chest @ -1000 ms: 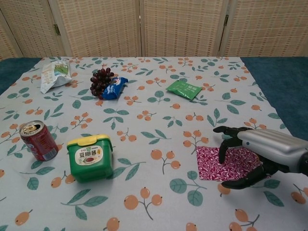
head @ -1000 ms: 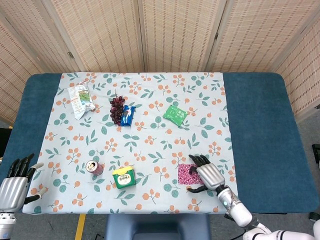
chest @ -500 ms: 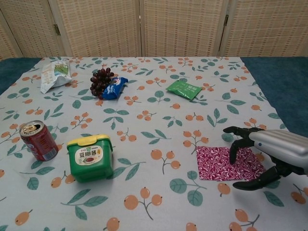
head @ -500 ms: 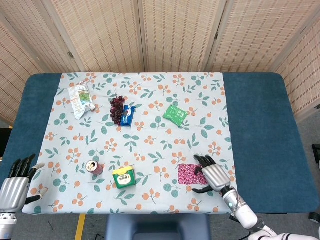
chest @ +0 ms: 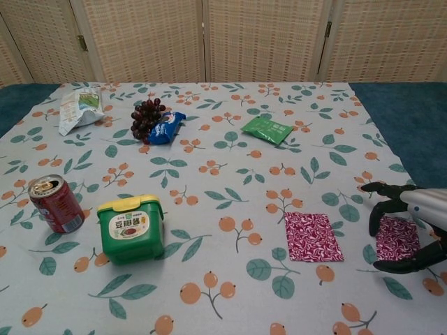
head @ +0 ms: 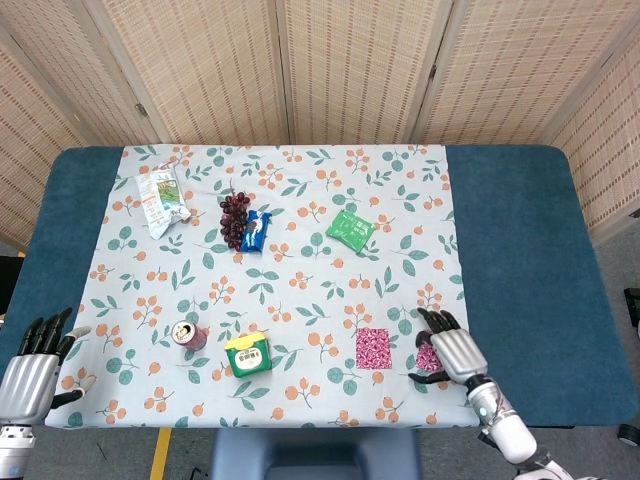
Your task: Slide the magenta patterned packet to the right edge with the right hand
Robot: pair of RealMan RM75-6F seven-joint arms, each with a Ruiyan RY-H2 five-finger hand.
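A: Head view, status?
B: right hand [head: 452,350] sits at the cloth's right border, fingers [head: 437,322] spread and arched over the magenta patterned packet [head: 428,358]. It's pressing, not gripping. A second magenta packet [head: 373,348] lies flat to its left, apart from the hand.
A: Two of them?
B: Looks like it. Same pattern; can't tell why.
A: Left hand?
B: left hand [head: 30,375] is parked at the near-left corner, fingers apart, holding nothing.
A: Chest view?
B: Same story. The packet [chest: 397,237] is under the fingertips with the thumb curled in on its near side. The second one [chest: 313,237] is in open view, near the green tub [chest: 130,229] side of it.
A: Progress?
B: My call is mostly done if "edge" means the floral tablecloth [head: 290,280]. If it means the blue desk [head: 520,250], there's a long strip left to cross. Whether the second packet counts is unclear.
A: Surface, room?
B: The cloth lies flat and smooth on the blue desk. Wicker screens [head: 350,60] close off the back.
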